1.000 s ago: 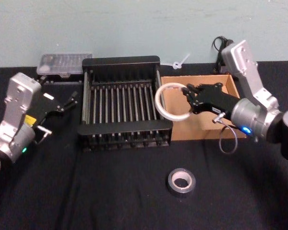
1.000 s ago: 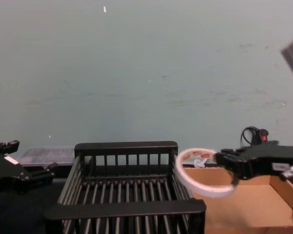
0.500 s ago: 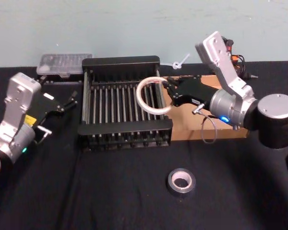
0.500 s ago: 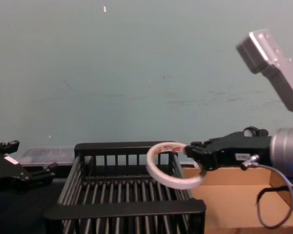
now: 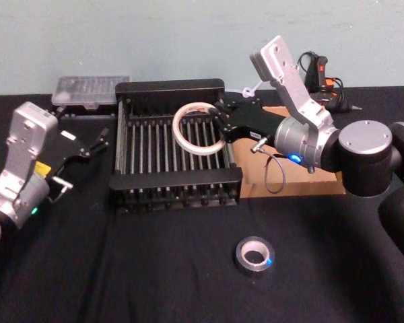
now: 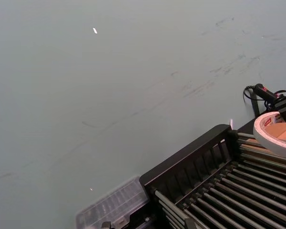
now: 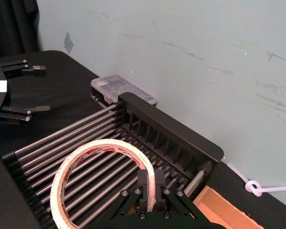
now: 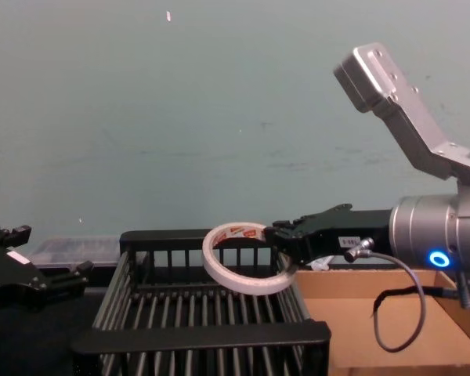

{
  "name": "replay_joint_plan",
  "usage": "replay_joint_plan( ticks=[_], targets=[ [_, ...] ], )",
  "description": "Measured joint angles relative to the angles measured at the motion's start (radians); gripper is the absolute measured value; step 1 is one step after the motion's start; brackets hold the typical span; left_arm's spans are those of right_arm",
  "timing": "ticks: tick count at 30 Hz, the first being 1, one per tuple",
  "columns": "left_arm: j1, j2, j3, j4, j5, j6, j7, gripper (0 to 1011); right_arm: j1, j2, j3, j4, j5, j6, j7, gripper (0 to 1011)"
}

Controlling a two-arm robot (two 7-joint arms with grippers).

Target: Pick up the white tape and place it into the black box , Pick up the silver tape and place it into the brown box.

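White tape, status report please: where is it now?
Right pincer shut on white tape, above black box. Left pincer open, parked beside it. Silver tape on table.

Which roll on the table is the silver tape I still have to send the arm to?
Start at the black box in the middle of the table. The silver tape lies flat on the black cloth in front of its right corner. It is the thick grey roll, unlike the thin white tape held over the box by the right tool.
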Motion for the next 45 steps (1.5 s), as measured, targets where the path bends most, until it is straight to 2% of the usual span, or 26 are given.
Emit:
replay_joint_plan(
  ticks=[13,16,17,22,26,28,31,33,34,36,39,40,45],
  targets=[
    [0.000,0.000,0.000,0.000,0.000,0.000,0.000,1001,-0.002,0.004,0.000,-0.005,0.000,0.000,0.000,99],
    [0.000,0.000,0.000,0.000,0.000,0.000,0.000,1001,-0.002,0.004,0.000,-0.005,0.000,0.000,0.000,136],
    [0.000,0.000,0.000,0.000,0.000,0.000,0.000,1001,-0.002,0.004,0.000,-0.006,0.000,0.001,0.000,197],
    [0.000,0.000,0.000,0.000,0.000,0.000,0.000,1001,-0.003,0.005,0.000,-0.006,0.000,0.001,-0.001,321],
    [0.000,0.000,0.000,0.000,0.000,0.000,0.000,1001,-0.003,0.005,0.000,-0.007,0.000,0.001,-0.001,488],
    [0.000,0.000,0.000,0.000,0.000,0.000,0.000,1001,-0.003,0.005,0.000,-0.007,0.000,0.001,-0.001,508],
    [0.000,0.000,0.000,0.000,0.000,0.000,0.000,1001,-0.004,0.006,0.000,-0.008,0.000,0.002,-0.001,628],
    [0.000,0.000,0.000,0.000,0.000,0.000,0.000,1001,-0.004,0.006,0.000,-0.008,0.000,0.002,-0.001,660],
    [0.000,0.000,0.000,0.000,0.000,0.000,0.000,1001,-0.004,0.006,0.000,-0.008,0.000,0.002,-0.001,728],
    [0.000,0.000,0.000,0.000,0.000,0.000,0.000,1001,-0.004,0.006,0.000,-0.008,0.000,0.002,-0.001,798],
    [0.000,0.000,0.000,0.000,0.000,0.000,0.000,1001,-0.004,0.006,0.000,-0.008,0.000,0.002,-0.002,850],
    [0.000,0.000,0.000,0.000,0.000,0.000,0.000,1001,-0.004,0.006,0.000,-0.008,0.000,0.002,-0.002,908],
    [0.000,0.000,0.000,0.000,0.000,0.000,0.000,1001,-0.024,0.018,0.012,-0.048,-0.005,0.013,-0.010,1002]
  ],
)
